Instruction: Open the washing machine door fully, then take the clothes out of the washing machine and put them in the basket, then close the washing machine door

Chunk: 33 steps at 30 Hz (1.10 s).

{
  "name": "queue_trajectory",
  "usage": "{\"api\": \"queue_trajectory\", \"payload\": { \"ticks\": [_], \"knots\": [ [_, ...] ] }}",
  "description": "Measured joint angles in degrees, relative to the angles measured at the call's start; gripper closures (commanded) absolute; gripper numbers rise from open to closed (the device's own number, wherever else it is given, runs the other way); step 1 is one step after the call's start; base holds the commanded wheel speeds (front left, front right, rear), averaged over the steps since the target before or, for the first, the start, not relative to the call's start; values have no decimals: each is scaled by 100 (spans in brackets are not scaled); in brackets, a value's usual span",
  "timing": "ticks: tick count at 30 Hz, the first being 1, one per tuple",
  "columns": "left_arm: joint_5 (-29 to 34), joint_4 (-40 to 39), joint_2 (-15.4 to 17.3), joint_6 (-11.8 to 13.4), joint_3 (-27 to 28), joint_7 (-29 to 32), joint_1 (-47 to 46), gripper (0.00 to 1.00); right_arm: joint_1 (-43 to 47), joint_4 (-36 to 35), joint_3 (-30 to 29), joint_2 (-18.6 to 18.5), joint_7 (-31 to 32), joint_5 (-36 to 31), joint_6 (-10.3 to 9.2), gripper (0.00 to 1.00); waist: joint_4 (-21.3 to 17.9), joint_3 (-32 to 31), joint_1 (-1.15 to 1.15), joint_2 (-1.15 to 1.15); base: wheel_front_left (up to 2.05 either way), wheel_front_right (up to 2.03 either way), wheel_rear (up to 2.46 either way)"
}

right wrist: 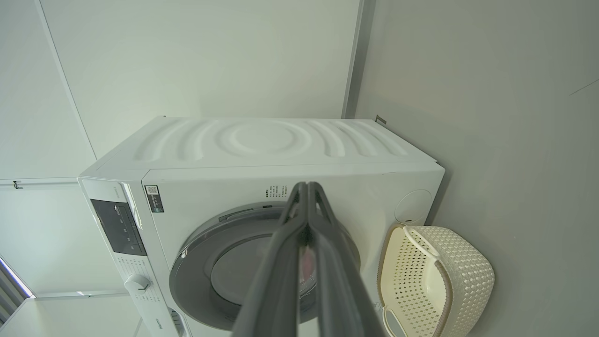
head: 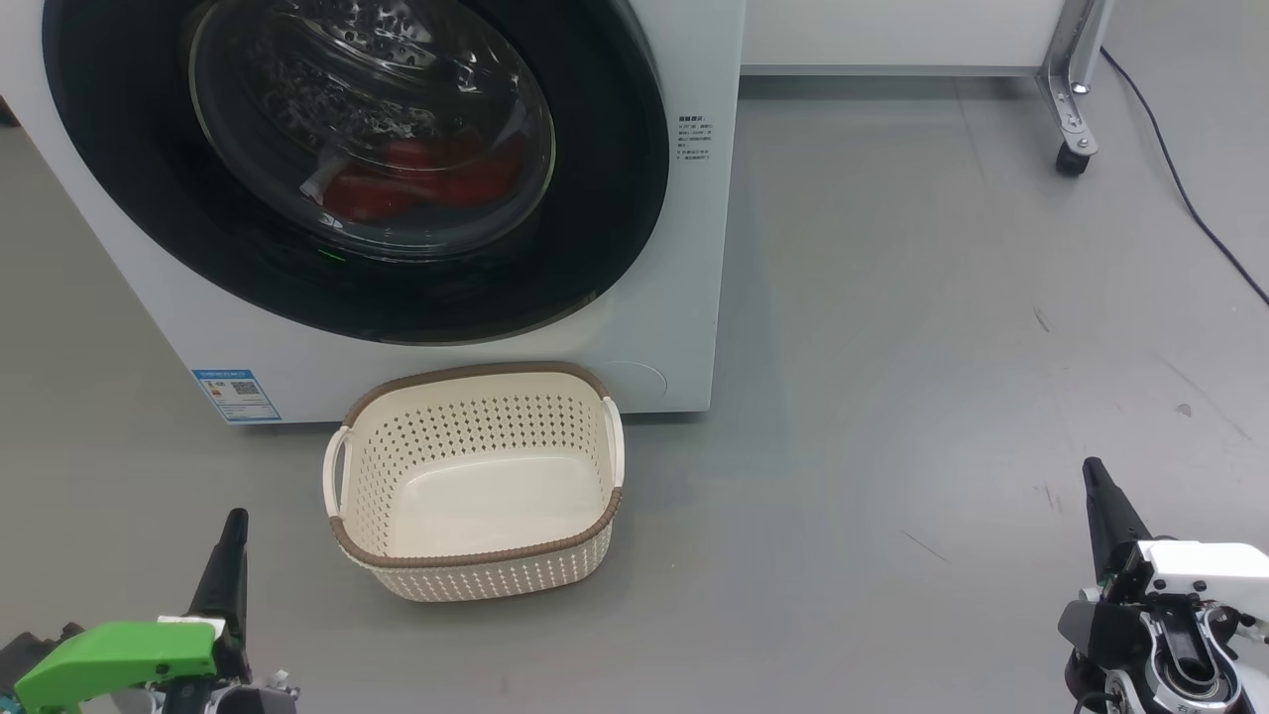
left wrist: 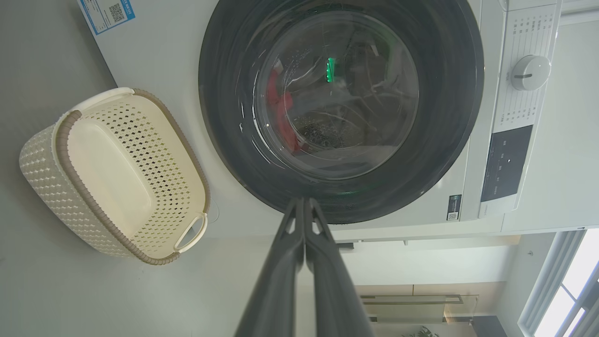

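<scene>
The white washing machine (head: 684,297) stands ahead with its round glossy black door (head: 595,228) closed. Red clothes (head: 426,183) lie in the drum behind the glass window. An empty cream basket (head: 476,555) with a brown rim sits on the floor just in front of the machine. My left gripper (head: 233,526) is low at the left, shut and empty, well short of the basket. Far from the machine, my right gripper (head: 1094,474) sits low at the right, shut with nothing in it. The left wrist view shows the door (left wrist: 224,140), clothes (left wrist: 283,112) and basket (left wrist: 47,164) beyond the closed gripper (left wrist: 303,202).
Grey floor (head: 892,347) spreads wide to the right of the machine. A metal leg on a caster (head: 1071,119) and a black cable (head: 1190,198) are at the far right. A white panel runs along the back wall.
</scene>
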Motion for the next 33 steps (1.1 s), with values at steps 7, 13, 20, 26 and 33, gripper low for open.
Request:
{"api": "queue_trajectory", "payload": {
  "ticks": [7, 13, 20, 26, 33],
  "knots": [
    [0, 0, -2, 0, 11, 1, 0, 100, 0, 0, -5, 2, 1, -7, 1, 100, 0, 0, 0, 0, 0, 0, 0],
    [2, 0, -4, 0, 16, 7, 0, 100, 0, 0, -9, 3, 19, -8, 1, 100, 0, 0, 0, 0, 0, 0, 0],
    [10, 233, -148, 8, -13, -1, 183, 0, 203, 229, 3, 134, 16, -4, -4, 0, 0, 0, 0, 0, 0, 0, 0],
    [15, 264, -208, 8, -29, -18, 271, 0, 309, 236, 26, 192, -35, -12, -5, 0, 2, 7, 0, 0, 0, 0, 0],
    [74, 153, -210, 8, -35, -130, 271, 0, 309, 116, 87, 194, -146, -171, -5, 0, 14, 17, 0, 0, 0, 0, 0]
  ]
}}
